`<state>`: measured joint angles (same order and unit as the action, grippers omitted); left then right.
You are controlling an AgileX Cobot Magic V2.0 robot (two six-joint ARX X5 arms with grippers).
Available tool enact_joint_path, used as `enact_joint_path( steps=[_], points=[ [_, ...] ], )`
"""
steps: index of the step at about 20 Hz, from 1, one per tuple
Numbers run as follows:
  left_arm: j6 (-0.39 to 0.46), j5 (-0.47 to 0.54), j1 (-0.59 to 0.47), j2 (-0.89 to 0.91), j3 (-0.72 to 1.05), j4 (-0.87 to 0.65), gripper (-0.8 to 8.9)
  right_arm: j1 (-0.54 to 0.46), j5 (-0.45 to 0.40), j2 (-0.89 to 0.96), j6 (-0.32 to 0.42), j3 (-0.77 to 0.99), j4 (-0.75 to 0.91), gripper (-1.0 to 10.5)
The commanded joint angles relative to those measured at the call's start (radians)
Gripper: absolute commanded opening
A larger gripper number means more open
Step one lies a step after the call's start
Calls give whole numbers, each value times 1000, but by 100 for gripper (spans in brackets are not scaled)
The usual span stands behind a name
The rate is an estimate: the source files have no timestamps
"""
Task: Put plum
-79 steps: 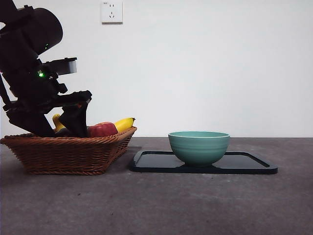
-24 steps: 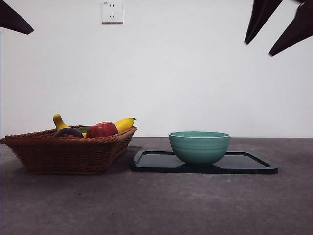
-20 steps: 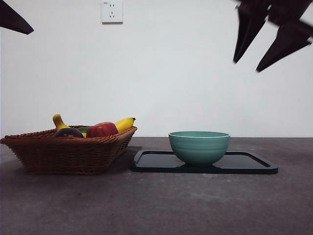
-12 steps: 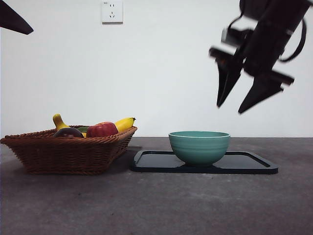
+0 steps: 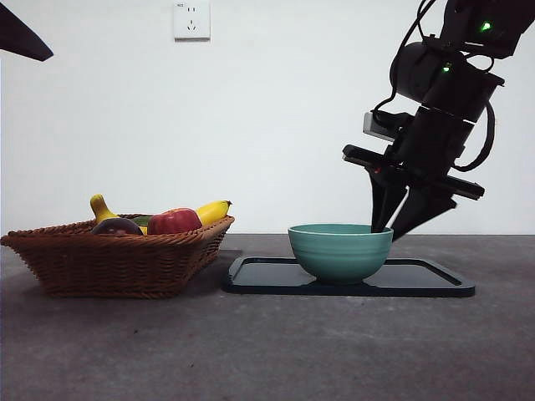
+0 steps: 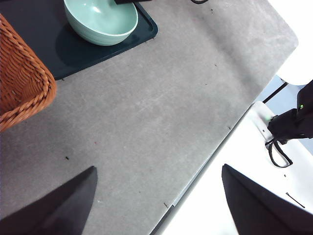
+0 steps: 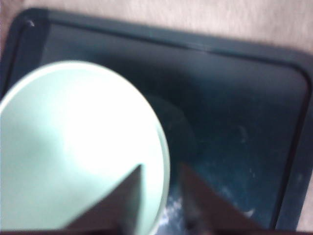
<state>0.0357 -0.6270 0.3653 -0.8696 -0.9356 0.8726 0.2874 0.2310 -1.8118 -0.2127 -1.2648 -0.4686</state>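
The plum (image 5: 117, 225) is dark purple and lies in the wicker basket (image 5: 109, 263) at the left, beside a red apple (image 5: 174, 220). My right gripper (image 5: 390, 227) is down at the right rim of the teal bowl (image 5: 340, 251). It is open, with one jaw inside the rim and one outside. The right wrist view is blurred and shows this gripper (image 7: 161, 169) straddling the bowl (image 7: 73, 147) rim. My left gripper (image 6: 156, 196) is open and empty, raised high over the table's front edge. No plum shows in either wrist view.
The bowl stands on a black tray (image 5: 418, 280), which is also in the right wrist view (image 7: 234, 98). Yellow bananas (image 5: 213, 210) lie in the basket. The left wrist view shows the basket corner (image 6: 19, 83), the bowl (image 6: 100, 19) and the table's edge (image 6: 205, 171).
The right arm dropped from the top right corner down to the bowl's rim. The left arm, earlier in the basket, has withdrawn. The plum has stayed in the basket.
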Motion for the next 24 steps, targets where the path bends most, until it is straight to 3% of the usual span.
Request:
enact_joint_path(
  steps=[1,9,20,24],
  points=[
    [9,-4,6,-6,-13,-4,405,6,-3,-20,11,-22,19,10],
    [10,-4,6,-6,-13,-5,405,6,-22,124,0,-27,17,10],
    [10,-4,6,-6,-13,-5,405,68,-23,573,72,-23,-339,10],
    [9,-4,6,-6,-13,-4,405,133,-23,680,71,74,-341,10]
  ],
)
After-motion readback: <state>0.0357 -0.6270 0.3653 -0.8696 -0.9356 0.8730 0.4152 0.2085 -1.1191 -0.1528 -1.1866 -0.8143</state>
